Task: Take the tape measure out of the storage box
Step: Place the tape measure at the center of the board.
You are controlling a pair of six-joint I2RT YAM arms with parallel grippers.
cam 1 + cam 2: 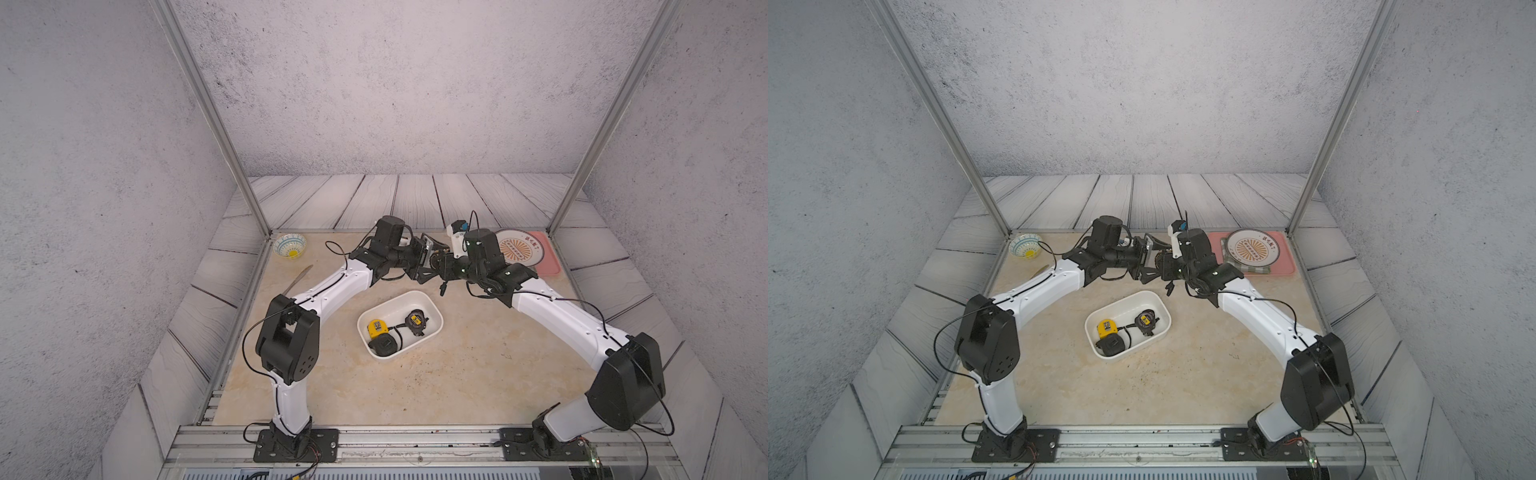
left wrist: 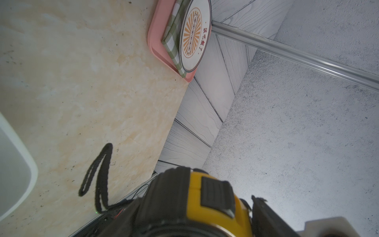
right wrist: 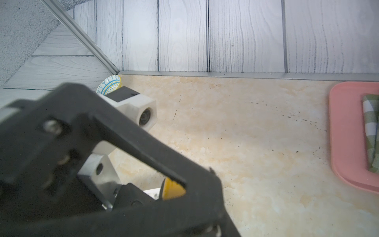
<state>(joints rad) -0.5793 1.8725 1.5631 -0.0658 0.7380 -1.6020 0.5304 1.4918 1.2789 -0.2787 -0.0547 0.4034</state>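
A yellow and black tape measure (image 2: 205,205) hangs in the air behind the white storage box (image 1: 415,297), where my two grippers meet. Around it stands my left gripper (image 1: 428,259), open, with a gap between the yellow body and its finger (image 2: 268,215). My right gripper (image 1: 441,265) comes in from the other side and holds it. In the right wrist view the left gripper hides those jaws, and only a yellow patch of the tape measure (image 3: 173,189) shows. Its black lanyard (image 1: 443,286) dangles below. Three more tape measures lie in the box.
A blue-patterned bowl (image 1: 290,246) sits at the back left corner, and a thin flat strip (image 1: 298,279) lies near it. At the back right a pink tray (image 1: 547,262) carries a round plate (image 1: 519,249) on a green checked cloth. Metal posts stand at both back corners.
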